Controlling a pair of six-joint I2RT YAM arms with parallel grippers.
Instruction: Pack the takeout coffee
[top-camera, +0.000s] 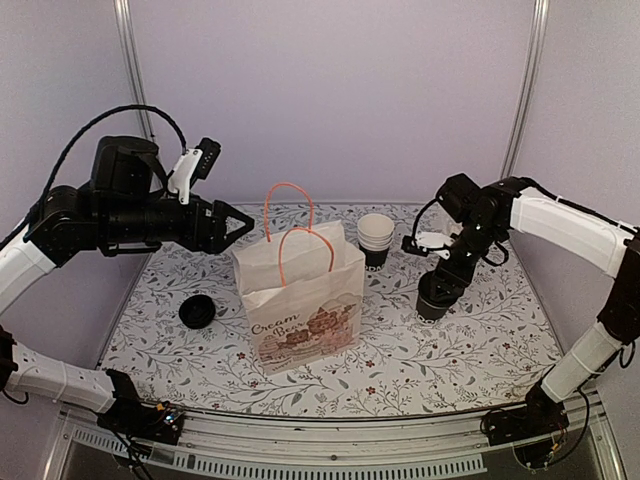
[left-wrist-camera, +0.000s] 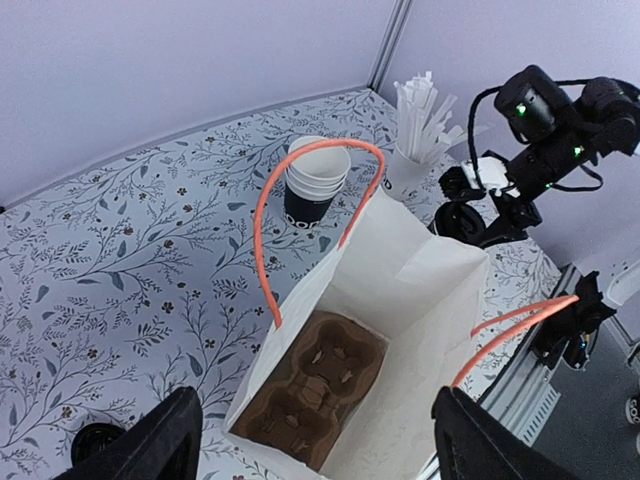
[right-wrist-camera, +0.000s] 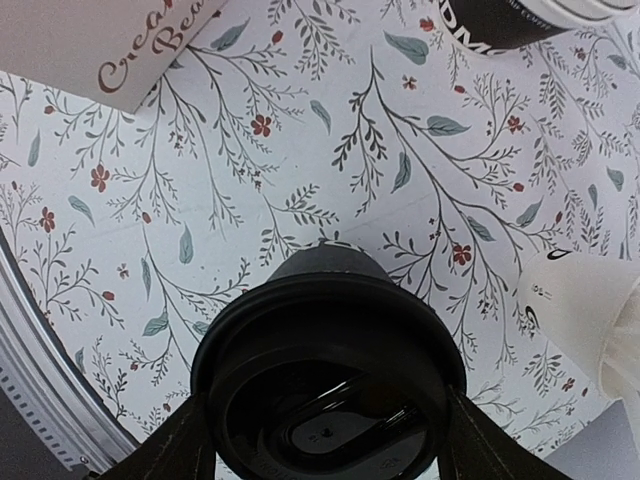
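Right wrist is showing your right tool straddling the coffee, grip unclear; left tool is hovering wide above bag

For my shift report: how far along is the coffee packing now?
Done: the paper bag stands open with a cardboard carrier at its bottom. In hand: the right gripper straddles the lidded coffee cup, which is on the table; a firm grip is not clear. The left gripper is open near the bag. Left: lift the cup into the bag.
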